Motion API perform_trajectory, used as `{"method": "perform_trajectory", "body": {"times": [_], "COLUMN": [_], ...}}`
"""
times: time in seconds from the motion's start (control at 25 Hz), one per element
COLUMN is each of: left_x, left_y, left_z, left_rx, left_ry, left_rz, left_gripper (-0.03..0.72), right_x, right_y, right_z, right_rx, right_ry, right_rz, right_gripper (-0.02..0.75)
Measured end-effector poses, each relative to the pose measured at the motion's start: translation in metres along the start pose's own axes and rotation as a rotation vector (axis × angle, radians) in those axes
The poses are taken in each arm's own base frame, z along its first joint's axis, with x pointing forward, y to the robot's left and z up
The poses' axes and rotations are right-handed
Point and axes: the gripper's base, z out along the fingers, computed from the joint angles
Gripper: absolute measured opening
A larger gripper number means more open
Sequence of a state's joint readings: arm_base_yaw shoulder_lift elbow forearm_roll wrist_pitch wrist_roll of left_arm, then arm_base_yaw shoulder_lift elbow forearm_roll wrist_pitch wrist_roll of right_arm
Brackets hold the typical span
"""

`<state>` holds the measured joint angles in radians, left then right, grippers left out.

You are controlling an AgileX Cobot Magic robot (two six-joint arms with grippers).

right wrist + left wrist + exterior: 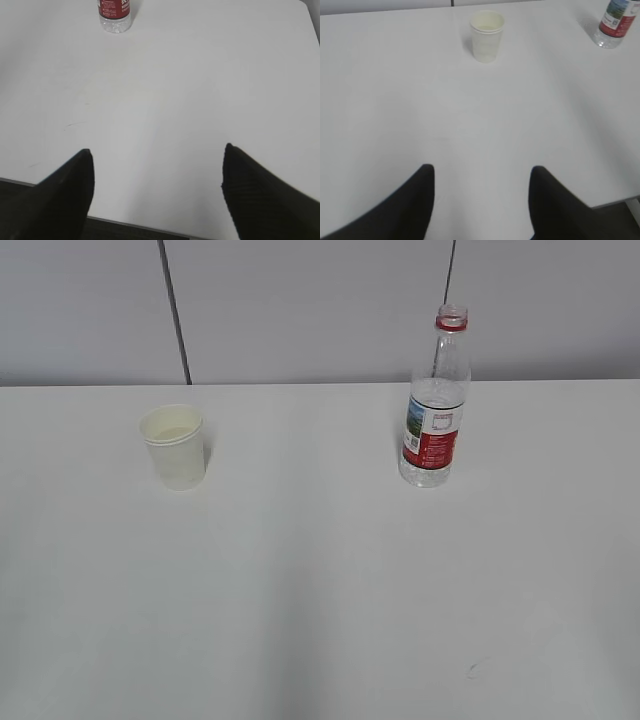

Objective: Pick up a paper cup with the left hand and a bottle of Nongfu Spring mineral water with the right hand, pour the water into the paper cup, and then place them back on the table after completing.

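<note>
While claws (480, 200) (157, 192) gape, cup (175, 446) & bottle (435, 400) stand apart.

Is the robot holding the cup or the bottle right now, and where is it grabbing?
Nothing is held. The left gripper and right gripper are both open and empty, while the paper cup and the bottle stand apart on the table.

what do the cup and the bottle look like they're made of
Cup: looks like paper, matte cream-white and opaque, with a rolled rim; possibly two stacked, as a second rim line shows.
Bottle: looks like thin clear plastic, glossy and see-through, with a red-and-white printed label and a red neck ring; no cap.
</note>
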<state>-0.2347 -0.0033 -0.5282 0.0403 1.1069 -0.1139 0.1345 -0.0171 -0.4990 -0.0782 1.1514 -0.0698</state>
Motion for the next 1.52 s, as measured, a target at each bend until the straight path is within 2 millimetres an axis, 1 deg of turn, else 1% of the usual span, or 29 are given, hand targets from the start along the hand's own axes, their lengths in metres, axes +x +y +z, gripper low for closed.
{"method": "perform_trajectory", "body": {"times": [0.16, 0.28, 1.52], "left_x": [0.0001, 0.0002, 0.0003], "left_y": [-0.0010, -0.0017, -0.0020], "left_z": [-0.0003, -0.0003, -0.0003], "left_rx": [-0.080, -0.106, -0.105], "left_ry": [-0.007, -0.009, -0.009], "left_rz": [-0.042, -0.060, -0.061], "left_gripper": [0.382, 0.382, 0.382], "right_x": [0.0001, 0.0000, 0.0001], "right_y": [-0.0006, -0.0003, -0.0004], "right_z": [-0.0002, -0.0004, -0.0005], "right_rx": [0.029, 0.060, 0.067], "right_ry": [0.004, 0.006, 0.007], "right_rz": [0.008, 0.025, 0.028], "right_gripper": [0.589, 0.589, 0.588]}}
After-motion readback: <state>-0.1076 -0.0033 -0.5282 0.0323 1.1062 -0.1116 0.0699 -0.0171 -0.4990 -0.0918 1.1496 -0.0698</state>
